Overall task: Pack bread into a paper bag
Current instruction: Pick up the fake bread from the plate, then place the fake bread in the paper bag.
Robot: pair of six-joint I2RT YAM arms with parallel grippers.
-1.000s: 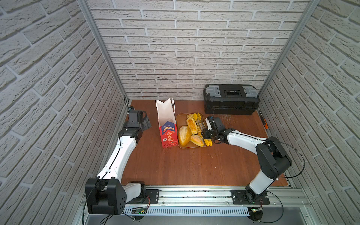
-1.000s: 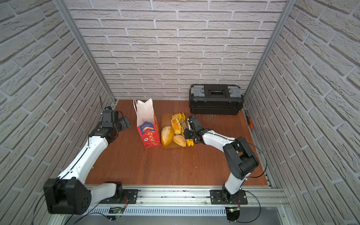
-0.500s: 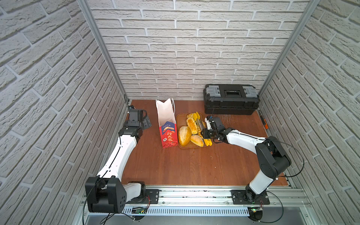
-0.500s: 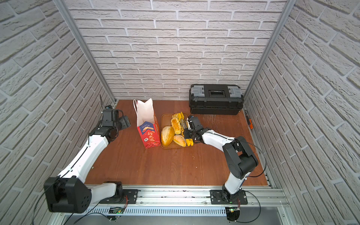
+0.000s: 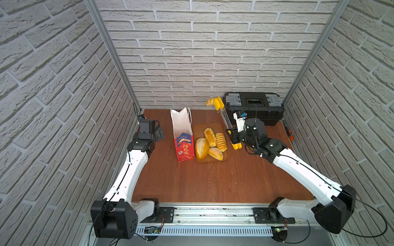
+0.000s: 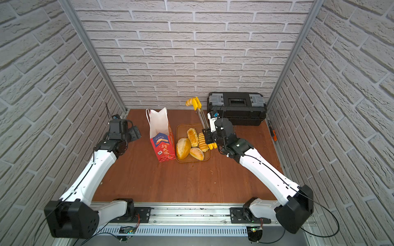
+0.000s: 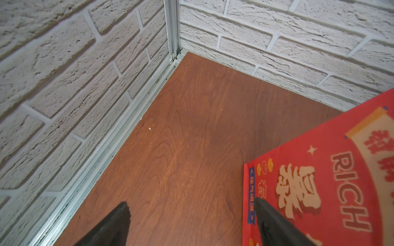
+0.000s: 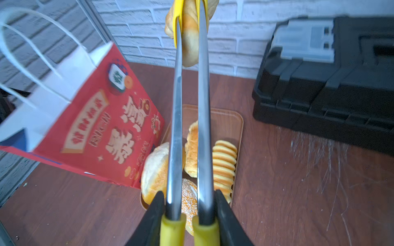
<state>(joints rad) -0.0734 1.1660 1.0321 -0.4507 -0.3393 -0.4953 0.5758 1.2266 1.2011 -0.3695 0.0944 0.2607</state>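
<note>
Croissant [image 8: 189, 42] pinched up high in the yellow tips of steel tongs [image 8: 202, 106].

The right gripper [image 8: 189, 192] squeezes the smooth metal blades together near their yellow ends. The paper bag [image 5: 182, 130], white over red print, stands upright just beside the rounded wooden tray [image 5: 198, 130], where a smooth oval loaf [image 5: 201, 148], seeded bun [image 5: 215, 153], ridged roll [image 5: 221, 141] and braided pastry [image 5: 210, 137] lie. The left gripper [image 7: 191, 202] is spread wide by the bag's base.

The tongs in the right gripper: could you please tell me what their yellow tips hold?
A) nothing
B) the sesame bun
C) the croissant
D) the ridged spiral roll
C: the yellow tips of the tongs pinch the croissant in the air, while the sesame bun and the ridged spiral roll lie on the tray.
</note>
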